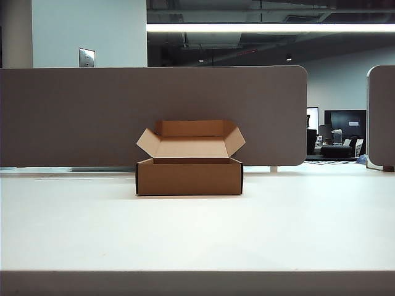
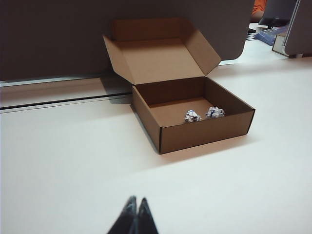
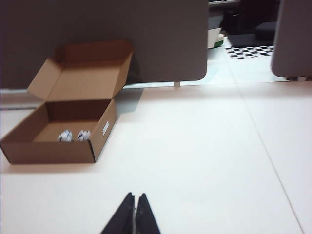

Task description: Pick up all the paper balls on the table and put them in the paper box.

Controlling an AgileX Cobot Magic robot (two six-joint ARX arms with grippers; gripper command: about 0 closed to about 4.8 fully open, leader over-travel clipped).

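Left end effector and right end effector: slim, tapering, matte black fingertips

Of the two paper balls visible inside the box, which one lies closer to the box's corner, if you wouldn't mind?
The paper ball nearer the paper box's side wall; the other paper ball sits beside it, toward the middle of the floor.

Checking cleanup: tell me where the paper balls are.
Two paper balls lie side by side inside the box, near its front wall, seen in both wrist views.

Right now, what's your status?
Left gripper and right gripper shut, empty, above table. Two crumpled white paper balls visible inside brown cardboard box. Nothing obstructing.
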